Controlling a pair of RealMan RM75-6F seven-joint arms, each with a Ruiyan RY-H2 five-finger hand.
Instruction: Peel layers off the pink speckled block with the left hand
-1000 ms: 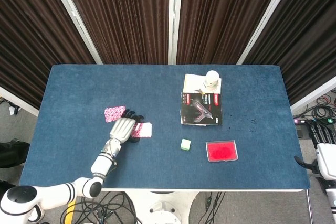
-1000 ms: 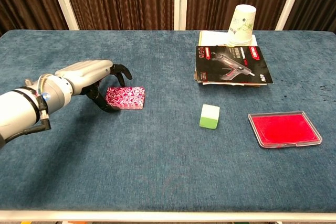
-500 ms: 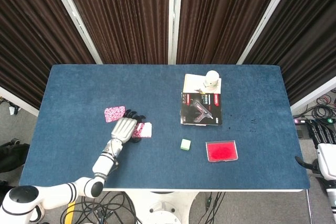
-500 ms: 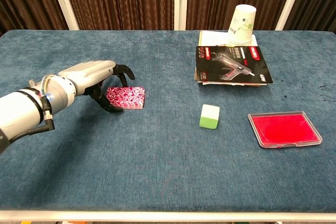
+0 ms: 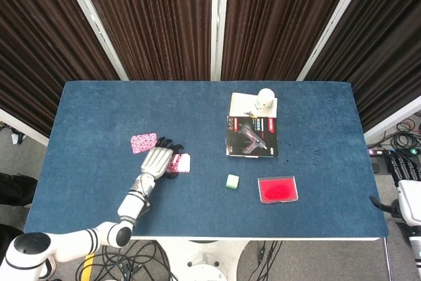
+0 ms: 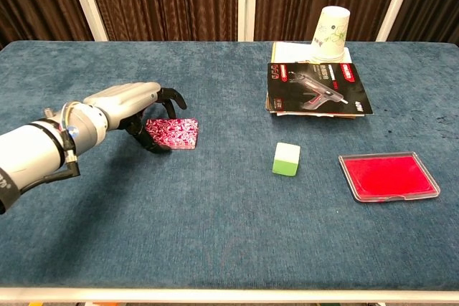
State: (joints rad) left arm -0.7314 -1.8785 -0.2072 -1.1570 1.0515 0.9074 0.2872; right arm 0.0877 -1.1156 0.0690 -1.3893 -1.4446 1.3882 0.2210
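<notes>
Taking the green cube (image 6: 287, 158) as the middle, I am counting one of it. Two pink speckled pieces are lying to its left: one block (image 6: 172, 133) and one loose sheet (image 5: 143, 143) further left. One red tray (image 6: 388, 176) is sitting to its right. One glue-gun package (image 6: 318, 87) is lying beyond it, and one paper cup (image 6: 332, 34) is standing upside down behind that. One robot hand (image 6: 128, 102) is showing over the surface (image 6: 215, 234).
</notes>
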